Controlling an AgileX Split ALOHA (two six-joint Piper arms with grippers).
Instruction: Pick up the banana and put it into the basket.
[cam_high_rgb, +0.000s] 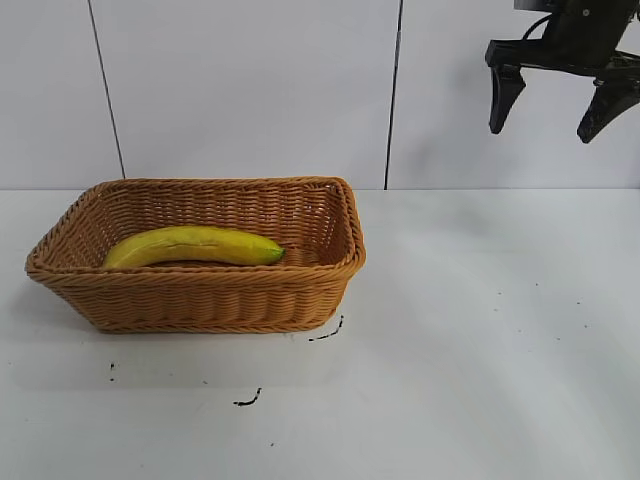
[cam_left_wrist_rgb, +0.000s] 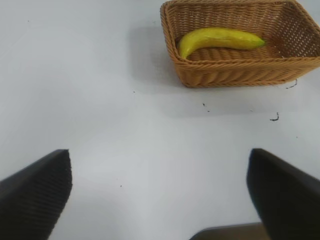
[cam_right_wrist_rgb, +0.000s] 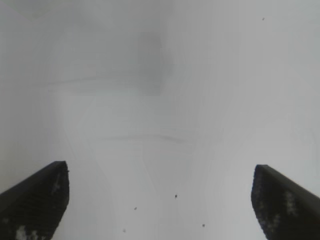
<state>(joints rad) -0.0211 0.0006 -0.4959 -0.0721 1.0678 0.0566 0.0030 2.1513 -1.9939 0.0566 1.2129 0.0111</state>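
The yellow banana (cam_high_rgb: 192, 246) lies flat inside the tan wicker basket (cam_high_rgb: 200, 300) at the left of the table. Both show in the left wrist view, the banana (cam_left_wrist_rgb: 220, 40) in the basket (cam_left_wrist_rgb: 235, 75) far from that gripper. My right gripper (cam_high_rgb: 548, 128) hangs high at the upper right, open and empty, well away from the basket. In its own view its open gripper (cam_right_wrist_rgb: 160, 200) frames only bare white table. My left gripper (cam_left_wrist_rgb: 160, 195) is open and empty over bare table; it is out of the exterior view.
The white table (cam_high_rgb: 480, 340) has small black marks (cam_high_rgb: 326, 334) in front of the basket. A white panelled wall (cam_high_rgb: 250, 90) stands behind.
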